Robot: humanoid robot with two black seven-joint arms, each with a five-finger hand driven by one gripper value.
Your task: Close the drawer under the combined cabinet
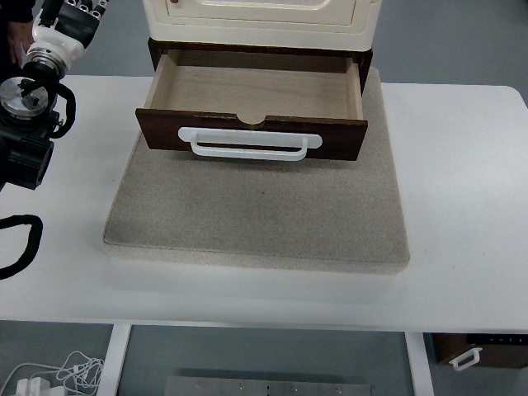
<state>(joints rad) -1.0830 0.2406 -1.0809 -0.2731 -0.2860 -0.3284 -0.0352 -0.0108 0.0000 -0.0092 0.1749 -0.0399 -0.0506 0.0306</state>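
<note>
At the bottom of the frame, below the table edge, a tangle of white cables (pixel 62 373) is seen at lower left on the floor, and a dark brown box with a white handle (pixel 480 352) is seen at lower right. Above these, the white table (pixel 462 214) fills most of the frame. On its middle a grey stone-like slab (pixel 256 214) is laid, its near part bare.

At the far part of the slab the drawer (pixel 252 111) is found, pulled well out toward the lower edge of the frame. Its dark brown front panel bears a white bar handle (pixel 249 143), and its pale wooden inside is seen to hold nothing. Behind and above it, at the top centre of the frame, the cream cabinet (pixel 260 21) is set on a dark brown base from which the drawer projects.

At the upper left the left arm (pixel 29 115) is seen coming in from the left edge, black joints and cable loops over the table edge, well apart from the drawer. The left hand (pixel 78 12) is cut by the top edge of the frame; how far its fingers are opened cannot be told, and nothing is seen held.
</note>
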